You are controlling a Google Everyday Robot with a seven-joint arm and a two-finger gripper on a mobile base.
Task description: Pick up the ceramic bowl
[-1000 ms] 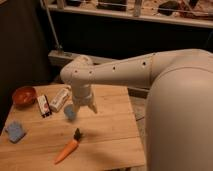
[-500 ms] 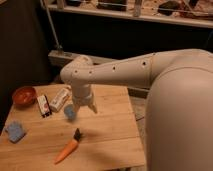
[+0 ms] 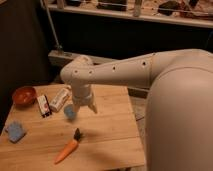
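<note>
Evidently nearly everything is left: the gripper [image 3: 84, 109] hangs open and empty, well apart from the bowl [image 3: 24, 95], which is not yet reached, grasped or lifted.

ceramic bowl [image 3: 24, 95]: left of frame, on the table [image 3: 111, 134]
gripper [image 3: 85, 108]: centre, just beside the pale blue cup [image 3: 70, 113]
carrot [image 3: 67, 150]: lower left of centre

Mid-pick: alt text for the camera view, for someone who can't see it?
The gripper hangs above the wooden table beside a pale blue cup, apart from the ceramic bowl at the table's far-left edge. Two packets lie between them; a carrot and a blue cloth lie nearer the camera.
</note>
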